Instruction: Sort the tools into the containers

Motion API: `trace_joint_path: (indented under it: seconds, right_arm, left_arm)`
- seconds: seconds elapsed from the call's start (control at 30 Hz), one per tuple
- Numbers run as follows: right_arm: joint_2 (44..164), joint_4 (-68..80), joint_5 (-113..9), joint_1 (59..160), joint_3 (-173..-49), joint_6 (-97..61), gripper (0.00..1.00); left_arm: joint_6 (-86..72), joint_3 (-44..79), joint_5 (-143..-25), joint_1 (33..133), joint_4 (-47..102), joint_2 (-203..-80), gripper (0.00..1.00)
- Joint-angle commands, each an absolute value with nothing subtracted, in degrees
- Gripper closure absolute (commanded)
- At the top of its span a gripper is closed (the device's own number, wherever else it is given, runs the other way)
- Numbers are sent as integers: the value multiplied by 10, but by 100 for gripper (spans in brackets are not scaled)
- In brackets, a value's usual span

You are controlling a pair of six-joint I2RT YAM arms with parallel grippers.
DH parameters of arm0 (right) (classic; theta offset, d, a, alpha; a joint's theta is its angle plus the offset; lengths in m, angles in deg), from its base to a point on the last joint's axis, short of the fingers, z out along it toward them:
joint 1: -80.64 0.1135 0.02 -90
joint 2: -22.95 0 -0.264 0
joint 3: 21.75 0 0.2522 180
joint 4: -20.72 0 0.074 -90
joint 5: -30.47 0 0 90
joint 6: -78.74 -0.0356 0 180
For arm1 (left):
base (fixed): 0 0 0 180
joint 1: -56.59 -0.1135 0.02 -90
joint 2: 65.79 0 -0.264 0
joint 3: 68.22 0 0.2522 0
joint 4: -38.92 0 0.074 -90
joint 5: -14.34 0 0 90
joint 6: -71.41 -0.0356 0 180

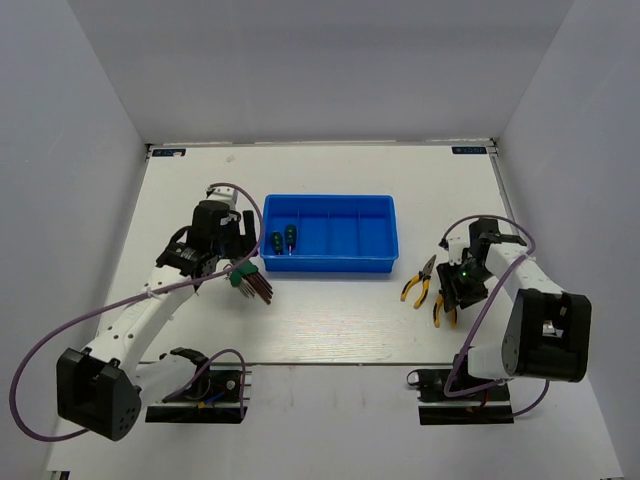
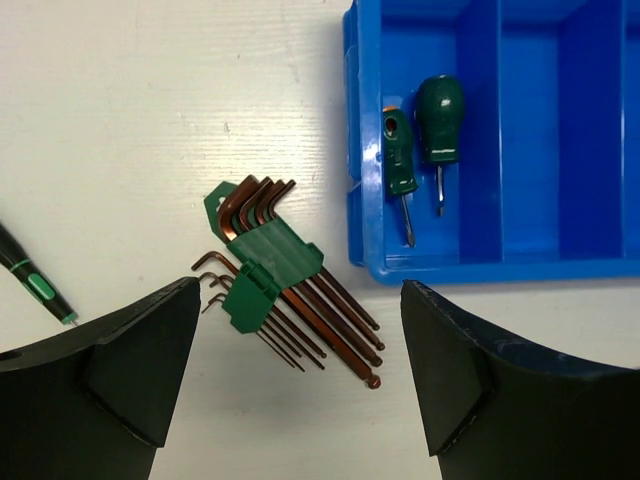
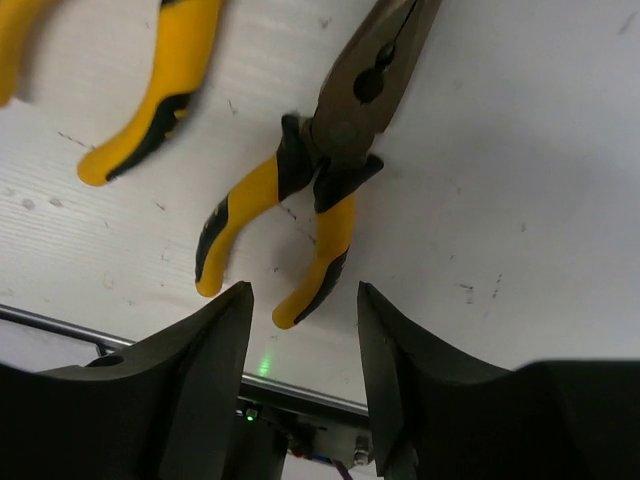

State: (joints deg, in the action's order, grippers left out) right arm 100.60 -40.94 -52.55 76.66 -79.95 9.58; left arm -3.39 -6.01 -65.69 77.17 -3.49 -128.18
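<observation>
Left wrist view, centre: hex key set (image 2: 275,275), flat on white table (image 2: 120,120), a little left of blue tray (image 2: 352,150) at upper right.
- Left gripper (image 2: 300,300) spread wide, empty.
- Fingers (image 2: 130,360) low in frame, one either side of the set, no contact seen. Height over it: well clear, by how much cannot tell.
- Judged rigid steel, heavy for its bulk. Keys slick, fanned, apt to swivel in the holder.
- Best taken across the green holder, not the loose key ends.
- Two green screwdrivers (image 2: 438,115) side by side in tray's leftmost compartment.
- Thin black-and-green rod (image 2: 35,285) at left edge, unidentified.

Right wrist view, centre: pliers (image 3: 340,140), nose toward top of frame, handles toward bottom.
- Right gripper (image 3: 303,295) partly open, gripping nothing. One handle tip just between the fingertips.
- Second pliers (image 3: 170,80) at upper left, apart from the first.
- Judged heavy, stiff, hinged. Rubbery handle sleeves good for friction.
- A hold at the handle end likely to tip or swing. Better nearer the pivot.
</observation>
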Motion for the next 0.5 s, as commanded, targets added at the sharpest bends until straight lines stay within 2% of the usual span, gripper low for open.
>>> trace_joint_path:
  seconds: [0.0,0.27,0.47]
  right_arm:
    - [1033,-418,-543,771,-792,112,47]
    - [1085,-358,-621,794,-779,78,61]
    - [1118,-353,-645,824,-772,68,78]
  left_arm:
    - [-39,-59,-662,771,-14,-1257,9]
    - [-39,-65,-656,771,-14,-1241,9]
    - [-39,-70,-656,771,-14,-1235,9]
